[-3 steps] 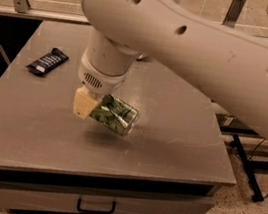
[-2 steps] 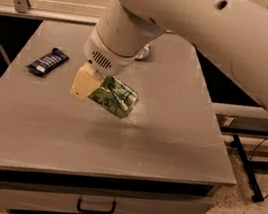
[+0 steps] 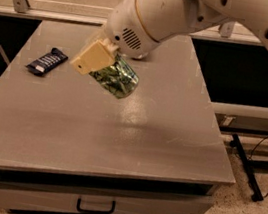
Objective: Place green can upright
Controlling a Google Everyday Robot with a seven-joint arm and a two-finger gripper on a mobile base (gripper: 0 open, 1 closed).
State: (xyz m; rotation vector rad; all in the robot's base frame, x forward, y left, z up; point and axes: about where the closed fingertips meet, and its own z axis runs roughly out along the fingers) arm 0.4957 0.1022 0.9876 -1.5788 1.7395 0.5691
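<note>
The green can (image 3: 117,78) has a mottled light-and-dark green pattern. It hangs tilted in the air above the grey table (image 3: 120,132), its lower end pointing down to the right. My gripper (image 3: 104,63) is shut on the green can at its upper left end. One cream-coloured finger (image 3: 94,57) lies across the can's near side. The other finger is hidden behind the can. The white arm reaches in from the upper right.
A dark blue snack packet (image 3: 47,61) lies on the table at the left. A drawer with a black handle (image 3: 95,207) sits under the table's front edge. Metal rails run along the back. Black cables and a frame leg (image 3: 248,167) lie on the floor at the right.
My gripper has lifted the green can up off the table and a little toward the back. The can stays tilted in the grip.
</note>
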